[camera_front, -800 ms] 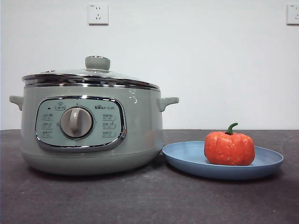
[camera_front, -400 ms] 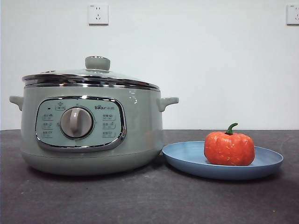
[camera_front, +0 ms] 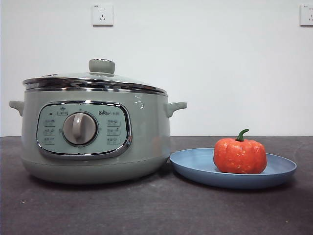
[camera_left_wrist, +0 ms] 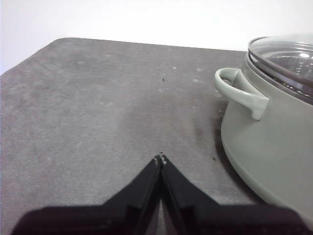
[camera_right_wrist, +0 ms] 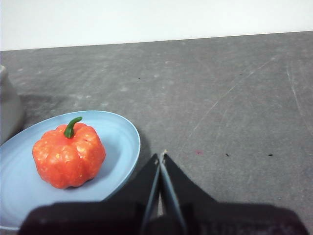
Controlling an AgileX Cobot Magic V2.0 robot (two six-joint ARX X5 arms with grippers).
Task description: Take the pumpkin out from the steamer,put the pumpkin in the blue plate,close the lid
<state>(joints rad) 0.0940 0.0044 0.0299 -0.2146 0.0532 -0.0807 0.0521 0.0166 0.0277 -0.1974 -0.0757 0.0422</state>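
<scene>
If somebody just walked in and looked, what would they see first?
Probably the bright orange pumpkin sitting on the blue plate, since it is the strongest color on the dark table. Next comes the big pale green steamer right beside the plate, with its glass lid shut on top. Both grippers, left and right, are closed and hold nothing.

A dark grey bench (camera_front: 98, 210) with a mottled, lightly scratched top fills the lower part of the front view. Behind it rises a plain white wall (camera_front: 220, 73). Two white power sockets are fixed high on that wall: one (camera_front: 102, 14) toward the left, another (camera_front: 306, 14) cut by the right edge, possibly the same type.
</scene>
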